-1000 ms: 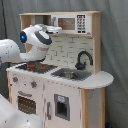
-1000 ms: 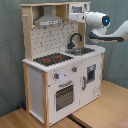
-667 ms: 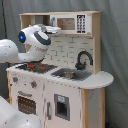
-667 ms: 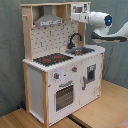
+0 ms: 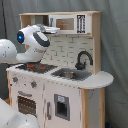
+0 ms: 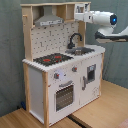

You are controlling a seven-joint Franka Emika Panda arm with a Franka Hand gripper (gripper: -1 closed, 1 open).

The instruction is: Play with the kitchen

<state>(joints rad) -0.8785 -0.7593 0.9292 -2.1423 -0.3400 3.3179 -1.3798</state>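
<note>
The kitchen (image 5: 55,85) fills the middle of both exterior views, standing on a wooden tabletop with its back to a grey curtain (image 5: 115,50); the microwave door has swung further open over the last second, oven door (image 6: 64,96) shut, hob (image 6: 52,59) and sink (image 5: 70,75) bare. The arm (image 5: 32,42) has drawn back a little from the top shelf and now hangs level with the microwave (image 5: 65,23); in the second exterior view its white forearm (image 6: 102,19) reaches in from the second exterior view's right, wrist right at the shelf. The gripper (image 6: 81,15) sits just beside the microwave, and I cannot tell how it is set; my guess is the microwave door is the toy being pulled open now, play barely begun.
</note>
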